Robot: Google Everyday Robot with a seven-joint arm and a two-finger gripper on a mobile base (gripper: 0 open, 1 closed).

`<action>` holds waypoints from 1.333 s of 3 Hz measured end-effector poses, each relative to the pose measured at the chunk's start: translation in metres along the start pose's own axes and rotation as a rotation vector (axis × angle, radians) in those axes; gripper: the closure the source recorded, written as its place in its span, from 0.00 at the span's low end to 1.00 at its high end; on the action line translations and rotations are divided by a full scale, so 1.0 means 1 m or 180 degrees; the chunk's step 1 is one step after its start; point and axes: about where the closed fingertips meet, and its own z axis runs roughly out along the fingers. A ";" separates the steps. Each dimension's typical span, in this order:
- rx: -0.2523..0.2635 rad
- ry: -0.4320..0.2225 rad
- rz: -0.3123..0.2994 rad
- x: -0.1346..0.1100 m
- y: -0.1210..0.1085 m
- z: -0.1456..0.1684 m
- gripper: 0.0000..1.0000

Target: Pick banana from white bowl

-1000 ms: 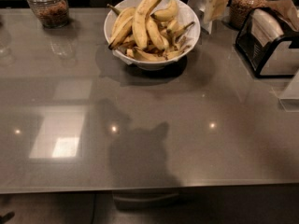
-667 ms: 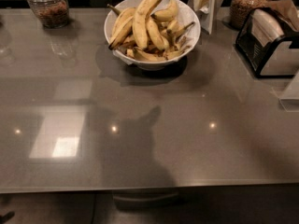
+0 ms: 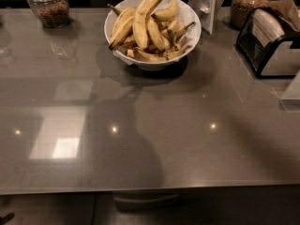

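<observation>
The white bowl (image 3: 191, 37) stands at the back middle of the grey table, piled with bananas. The banana (image 3: 140, 23), the longest and thickest, lies on top of the pile; it runs from its dark stem tip at the bowl's far rim down toward the near left. A white shape shows at the top edge, just right of the bowl's far right rim. My gripper is out of view, above the table. It touches no banana.
A glass jar (image 3: 47, 6) with brown contents stands at the back left and another (image 3: 248, 6) at the back right. A black napkin holder (image 3: 269, 43) stands at the right. A white object (image 3: 293, 90) sits at the right edge. The table's front edge (image 3: 150, 187) runs across the bottom.
The gripper has moved and is out of view, and its shadow on the table has moved with it. The bowl and bananas have not moved.
</observation>
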 end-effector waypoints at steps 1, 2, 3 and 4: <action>-0.0109 0.0002 -0.0176 0.007 -0.002 0.024 0.25; -0.0287 -0.0059 -0.0262 0.008 0.003 0.049 0.28; -0.0472 -0.0153 -0.0282 0.007 0.012 0.073 0.30; -0.0621 -0.0274 -0.0167 0.010 0.025 0.094 0.32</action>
